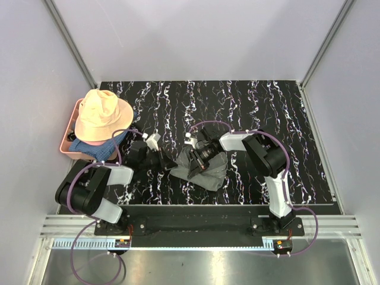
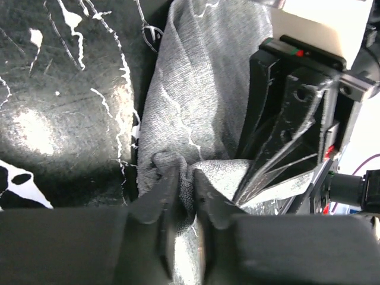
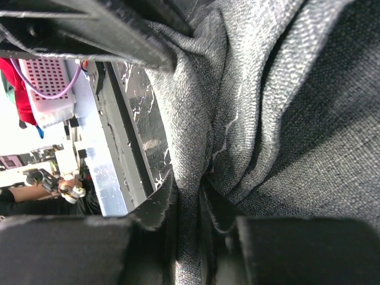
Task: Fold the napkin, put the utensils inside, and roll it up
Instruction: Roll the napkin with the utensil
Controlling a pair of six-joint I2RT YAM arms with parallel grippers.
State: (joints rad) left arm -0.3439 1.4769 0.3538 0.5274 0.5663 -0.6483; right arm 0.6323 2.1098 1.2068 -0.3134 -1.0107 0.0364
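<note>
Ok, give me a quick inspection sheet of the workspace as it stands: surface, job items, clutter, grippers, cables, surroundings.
Surface: black, white-veined table; no spills seen.
Job's things: napkin bunched up mid-table, not flat. Utensils: nothing seen in any view; cannot tell if they are inside the cloth.
Clutter: hat lying over a blue cloth on a pink tray, far left.
Grippers: left gripper shut on a napkin fold; right gripper shut on the napkin too.
Cables: purple cables loop off both arms; no snag seen.
Surroundings: pale walls, metal posts, rail at the near edge.
</note>
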